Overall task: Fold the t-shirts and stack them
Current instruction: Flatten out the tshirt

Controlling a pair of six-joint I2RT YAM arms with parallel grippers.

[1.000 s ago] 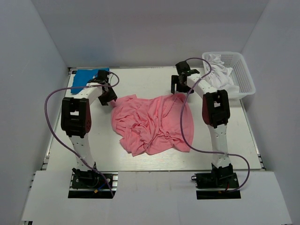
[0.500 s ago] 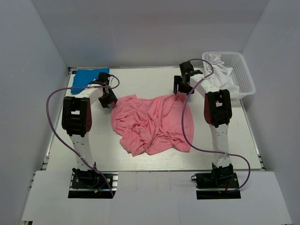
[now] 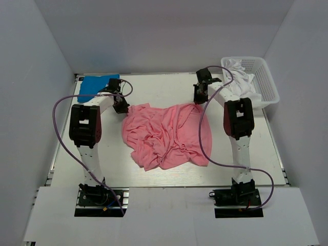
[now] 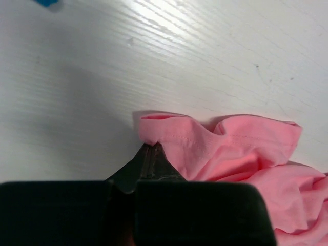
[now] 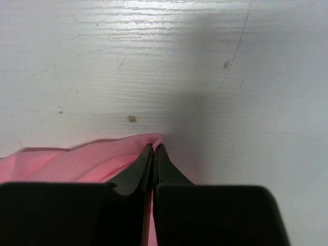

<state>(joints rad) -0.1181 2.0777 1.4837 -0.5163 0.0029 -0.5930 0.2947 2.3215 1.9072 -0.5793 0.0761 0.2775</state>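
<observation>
From above, you had the left gripper (image 3: 122,106) and right gripper (image 3: 198,98) at the far corners of the salmon-pink t-shirt (image 3: 166,134), which spread between them; the blue t-shirt (image 3: 96,84) lay beyond the left one. Left wrist: jaws pinched tight on the pink hem. Right wrist: jaws likewise clamped its edge.

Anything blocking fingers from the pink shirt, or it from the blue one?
Nothing visible: left fingers and right fingers pinch the far edge of the pink shirt; only bare table lies between it and the blue shirt.
</observation>
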